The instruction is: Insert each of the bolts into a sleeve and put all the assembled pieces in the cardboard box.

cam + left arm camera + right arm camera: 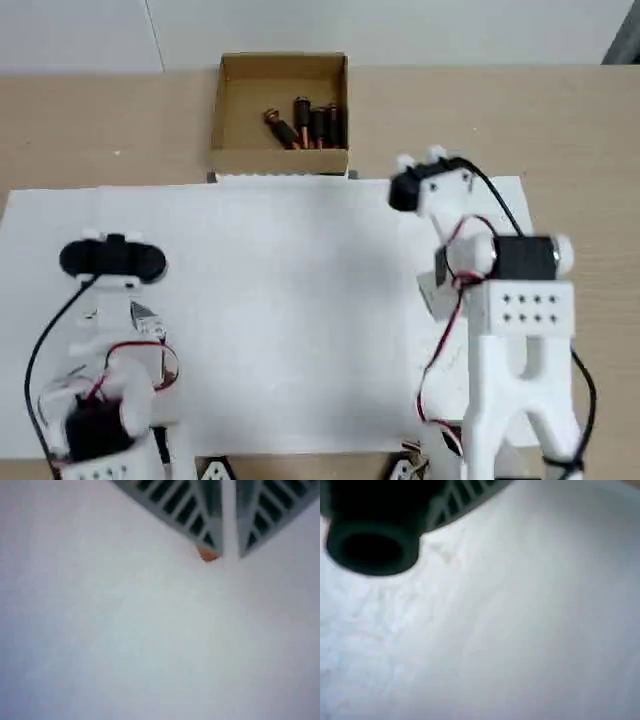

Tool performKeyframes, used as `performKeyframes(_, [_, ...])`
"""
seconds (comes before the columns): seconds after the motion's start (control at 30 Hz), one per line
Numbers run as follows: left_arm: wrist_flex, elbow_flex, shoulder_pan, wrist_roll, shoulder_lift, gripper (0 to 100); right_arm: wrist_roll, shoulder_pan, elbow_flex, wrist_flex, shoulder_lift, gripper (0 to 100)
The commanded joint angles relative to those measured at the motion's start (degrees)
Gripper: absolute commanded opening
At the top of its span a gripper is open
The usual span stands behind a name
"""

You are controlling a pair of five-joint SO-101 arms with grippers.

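One cardboard box (228, 110), far, holds what look like four assembled pieces (305, 122). Nearer: one sleeve (372, 547), one bolt (208, 555), one white sheet (290, 300).

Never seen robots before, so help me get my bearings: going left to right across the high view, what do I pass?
An arm on the white sheet → the cardboard box holding assembled pieces → the other arm.

So it's a light wooden table (100, 120), and most of the near part is covered by a big white sheet (290, 300) that's lying flat. The cardboard box (280, 161) sits straight on the wood at the far side, just past the sheet's far edge.
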Motion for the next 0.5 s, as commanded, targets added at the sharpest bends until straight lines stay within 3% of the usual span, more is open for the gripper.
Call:
performKeyframes(0.0, [-1.2, -8.3, -0.2, 0.7, 12.0, 1, 1.6, 2.2, 4.8, -2.5, -6.6, 0.8])
performKeyframes(0.47, [22.3, -44.9, -0.2, 1.0, 52.4, 0, 1.6, 6.5, 12.3, -4.3, -13.7, 0.7])
